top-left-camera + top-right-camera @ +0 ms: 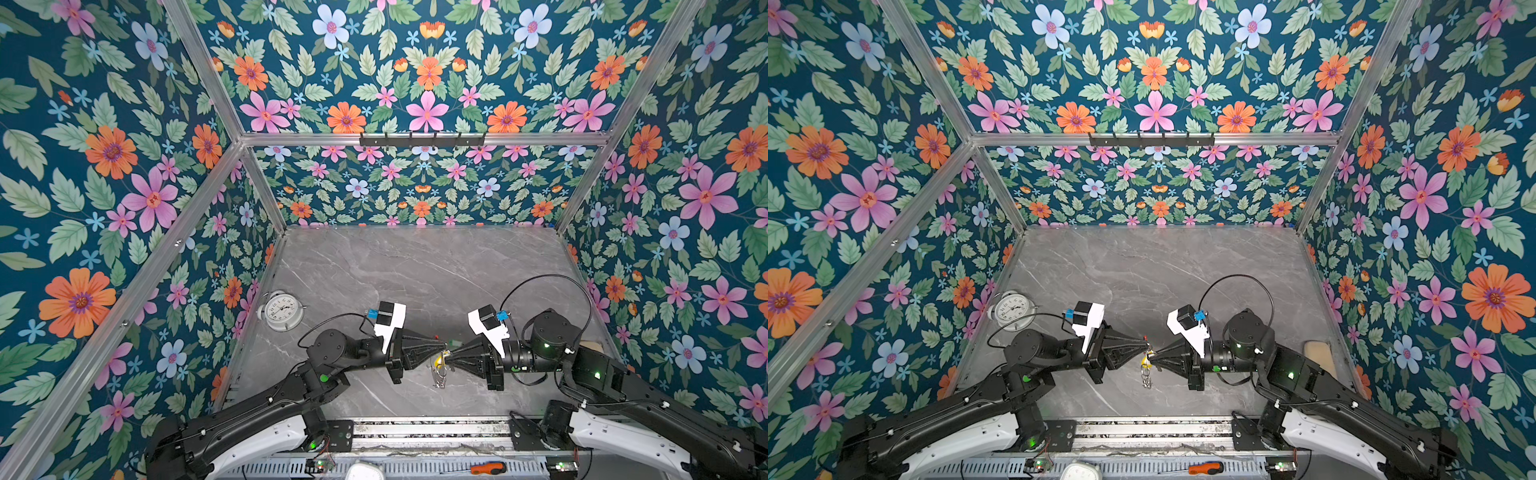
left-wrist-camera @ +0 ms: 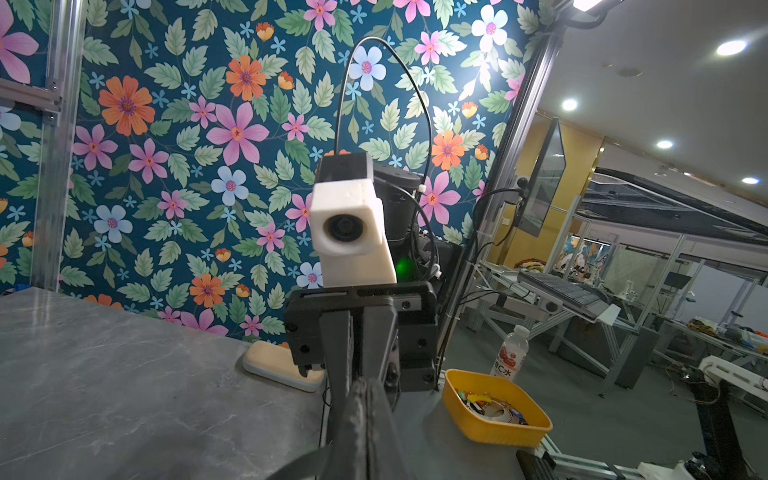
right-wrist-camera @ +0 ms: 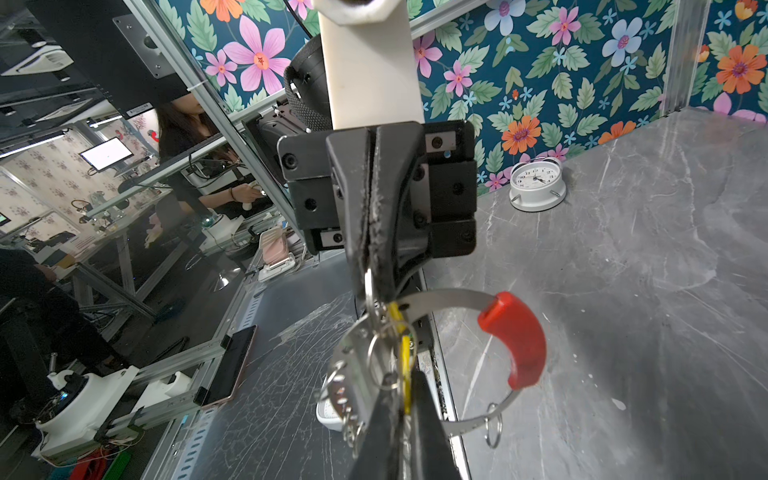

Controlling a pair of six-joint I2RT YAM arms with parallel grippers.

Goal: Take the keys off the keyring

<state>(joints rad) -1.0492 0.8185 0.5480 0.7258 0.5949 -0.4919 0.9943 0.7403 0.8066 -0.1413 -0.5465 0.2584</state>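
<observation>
Above the desk, near its front edge and about midway between its sides, we see the keyring held up between the left gripper and the right gripper, which meet tip to tip. It is a thin grey band curved into a loop, with one thick red section and small silver split rings dangling along its rim. The left gripper has its fingers pressed together on the band, and the right gripper is likewise closed, pinching the yellow key, which shows edge-on as a narrow yellow strip running in between its fingers. We cannot see the key's blade, and from above the loop shrinks to a yellow fleck and a few hanging rings. A small green piece peeps out beside the right gripper; we cannot tell what it is. From the left wrist the black fingers and the facing gripper block the keyring except for a bit of the band. A white alarm clock stands near the desk's left edge, a cream pad lies at its right edge, and an orange-handled screwdriver lies on the rail before the front edge.
</observation>
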